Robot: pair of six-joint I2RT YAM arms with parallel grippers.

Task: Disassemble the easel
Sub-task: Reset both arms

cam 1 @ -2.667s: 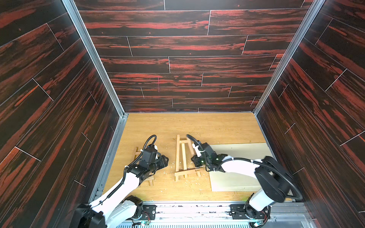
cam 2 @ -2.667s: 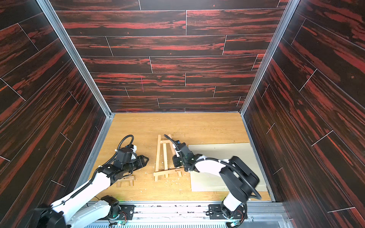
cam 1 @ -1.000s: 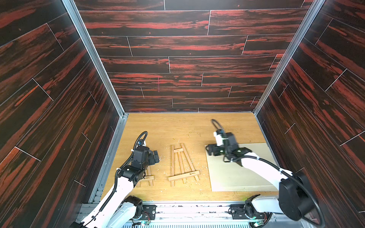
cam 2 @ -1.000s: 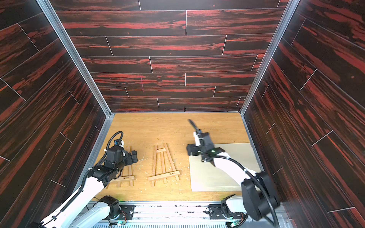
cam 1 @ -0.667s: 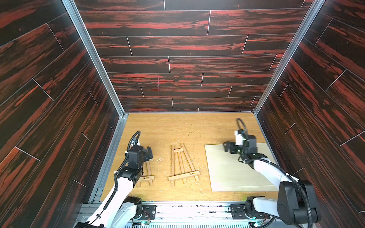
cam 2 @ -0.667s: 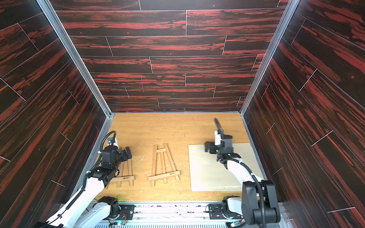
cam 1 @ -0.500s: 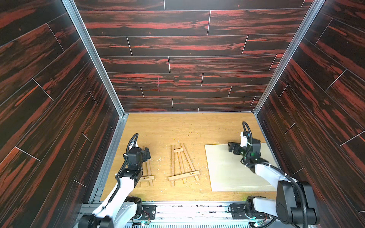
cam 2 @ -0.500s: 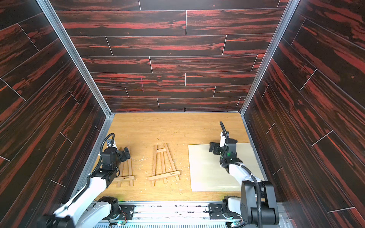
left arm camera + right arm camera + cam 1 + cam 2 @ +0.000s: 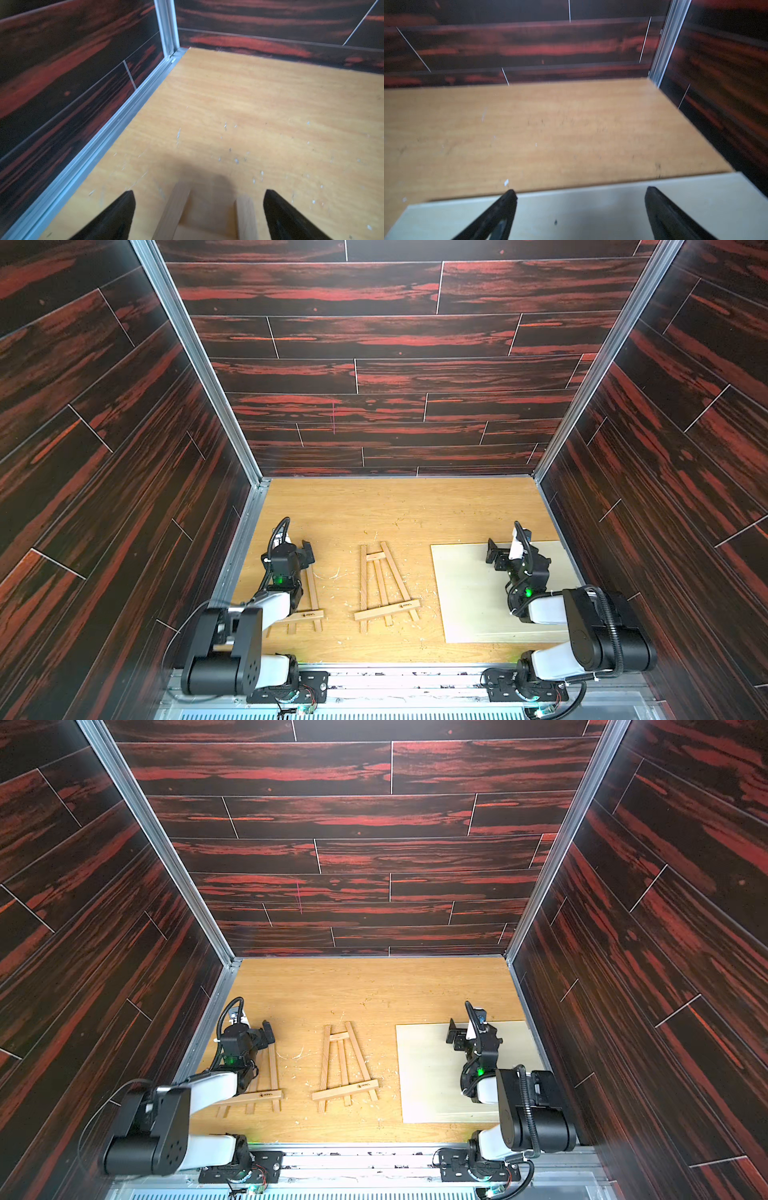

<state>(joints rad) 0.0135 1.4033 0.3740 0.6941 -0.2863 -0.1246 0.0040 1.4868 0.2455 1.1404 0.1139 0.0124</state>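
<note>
- Left hand [image 9: 198,197] and right hand [image 9: 580,193] pulled back from centre easel [image 9: 384,585]; both gaped wide, empty.
- Easel looked light, stiff, thin-slatted; grip likely best at crossbar [image 9: 386,610].

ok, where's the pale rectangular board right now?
In both top views the pale rectangular board lies flat on the right side of the wooden table, under the right hand, right of the middle wooden easel.

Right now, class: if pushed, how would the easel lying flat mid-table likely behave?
The middle easel is thin wooden slats, so probably light and stiff. Lying flat on the table, it should slide, not roll. Its slim joints may be fragile.
</note>
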